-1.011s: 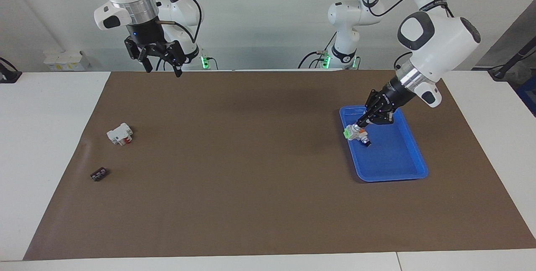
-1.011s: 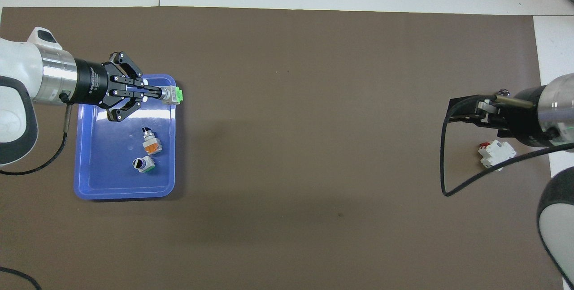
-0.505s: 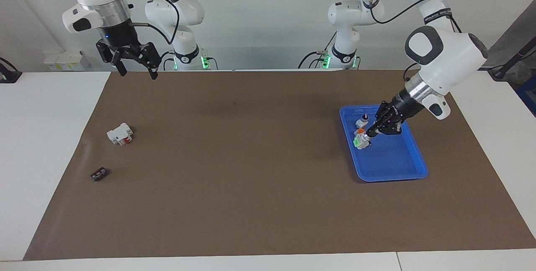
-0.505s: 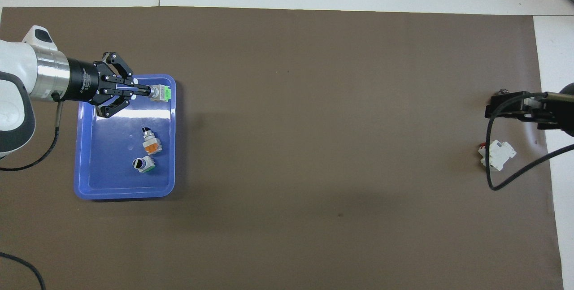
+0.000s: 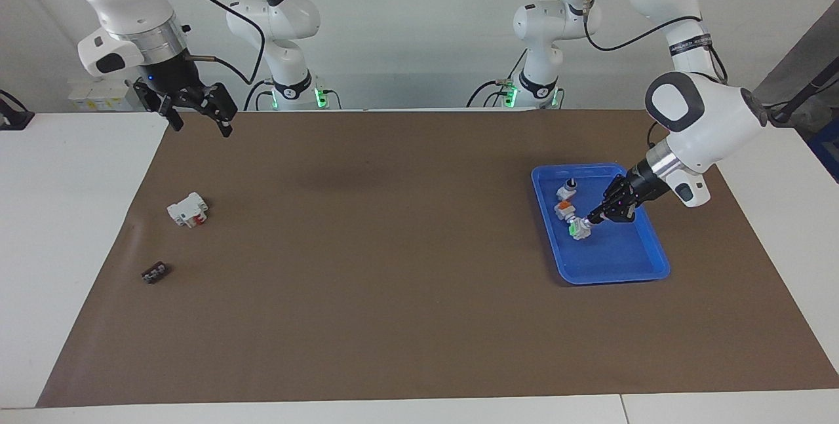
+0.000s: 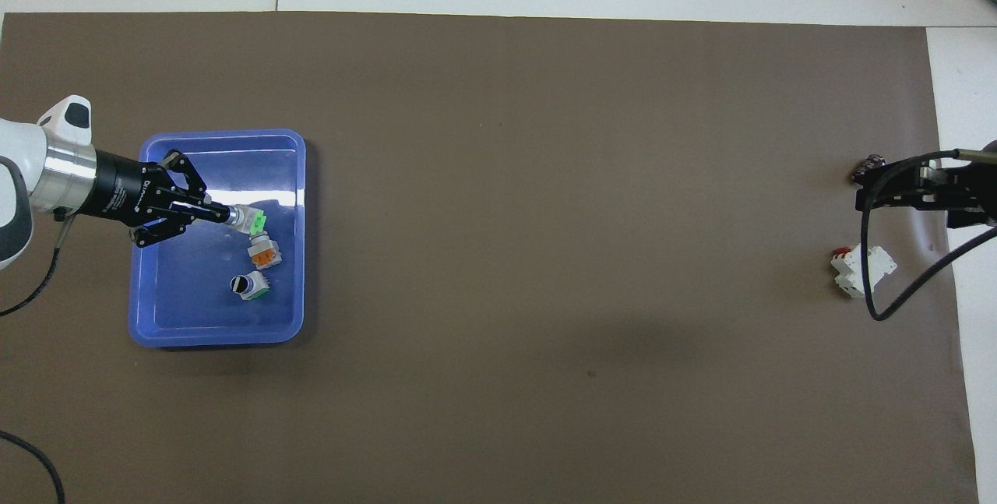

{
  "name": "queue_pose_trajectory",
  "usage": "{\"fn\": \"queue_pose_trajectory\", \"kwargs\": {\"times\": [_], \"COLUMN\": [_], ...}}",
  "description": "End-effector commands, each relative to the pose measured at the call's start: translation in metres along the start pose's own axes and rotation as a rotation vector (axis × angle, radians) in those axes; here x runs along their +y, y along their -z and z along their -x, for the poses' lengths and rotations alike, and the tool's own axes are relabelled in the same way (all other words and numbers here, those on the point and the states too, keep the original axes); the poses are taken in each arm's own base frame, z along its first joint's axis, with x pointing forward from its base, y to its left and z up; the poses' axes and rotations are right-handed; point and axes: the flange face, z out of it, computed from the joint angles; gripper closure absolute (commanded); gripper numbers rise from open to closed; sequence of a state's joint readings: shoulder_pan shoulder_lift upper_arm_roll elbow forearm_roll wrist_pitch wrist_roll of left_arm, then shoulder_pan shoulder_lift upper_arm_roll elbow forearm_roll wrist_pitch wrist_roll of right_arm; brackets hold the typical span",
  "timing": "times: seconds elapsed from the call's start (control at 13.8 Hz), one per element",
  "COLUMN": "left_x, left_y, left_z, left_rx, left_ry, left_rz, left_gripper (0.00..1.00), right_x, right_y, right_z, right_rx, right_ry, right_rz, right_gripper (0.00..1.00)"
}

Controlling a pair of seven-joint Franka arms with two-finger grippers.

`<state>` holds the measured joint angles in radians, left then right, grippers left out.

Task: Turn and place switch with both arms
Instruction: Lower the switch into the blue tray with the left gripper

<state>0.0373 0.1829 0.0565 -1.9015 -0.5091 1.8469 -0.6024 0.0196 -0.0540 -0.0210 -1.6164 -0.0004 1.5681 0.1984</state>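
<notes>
Blue plastic framed my work: the tray (image 5: 655,240) sat on the brown mat (image 5: 393,247) toward my left arm's end of the table; my left gripper (image 5: 588,220) reached down into it, fingertips pinched together on the stem of the switch (image 5: 578,229), whose green block pointed away from the gripper; the switch was low inside the tray, though I could not tell whether it touched the floor; just beside it, nearer to my bases, lay the orange switch (image 5: 563,208), and nearer still a third switch (image 5: 569,188) with a black tip; in the overhead view my left gripper (image 6: 226,213) came in over the tray's wall with the switch (image 6: 251,219) at its tip; my right gripper (image 5: 200,114) waited with fingers spread wide and nothing between them, up over the mat's edge at the right arm's end; below it on the mat lay the white block (image 5: 187,209) with red, and farther from my bases a small black part (image 5: 155,272).
</notes>
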Motion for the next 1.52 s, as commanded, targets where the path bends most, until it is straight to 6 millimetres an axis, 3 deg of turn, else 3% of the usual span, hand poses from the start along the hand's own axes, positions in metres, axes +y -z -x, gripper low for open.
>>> {"fn": "queue_pose_trajectory", "kwargs": {"times": [0.0, 0.14, 0.58, 0.79, 1.08, 1.3, 1.44], "left_x": [-0.009, -0.012, -0.022, -0.039, -0.045, -0.047, -0.046], "left_y": [0.004, 0.005, 0.001, -0.006, -0.019, -0.019, -0.017], "left_z": [0.016, 0.012, -0.031, -0.03, -0.029, -0.034, -0.038], "left_rx": [-0.067, -0.06, -0.043, -0.119, -0.183, -0.157, -0.135], "left_ry": [-0.102, -0.129, -0.201, -0.345, -0.446, -0.528, -0.576], "left_rz": [-0.055, -0.051, -0.116, -0.19, -0.238, -0.27, -0.262], "left_gripper": [1.0, 1.0, 1.0, 1.0, 1.0, 1.0, 0.78], "right_x": [-0.002, -0.001, -0.005, -0.001, -0.003, -0.002, -0.002], "right_y": [0.005, 0.007, 0.006, 0.008, 0.011, 0.017, 0.018], "right_z": [-0.001, 0.001, 0.004, 0.004, 0.007, 0.011, 0.012], "right_rx": [0.001, 0.0, -0.002, 0.002, 0.004, 0.014, 0.016], "right_ry": [0.058, 0.093, 0.09, 0.081, 0.089, 0.087, 0.089], "right_rz": [0.036, 0.036, 0.023, 0.019, 0.019, 0.017, 0.017], "right_gripper": [0.0, 0.0, 0.0, 0.0, 0.0, 0.0, 0.0]}}
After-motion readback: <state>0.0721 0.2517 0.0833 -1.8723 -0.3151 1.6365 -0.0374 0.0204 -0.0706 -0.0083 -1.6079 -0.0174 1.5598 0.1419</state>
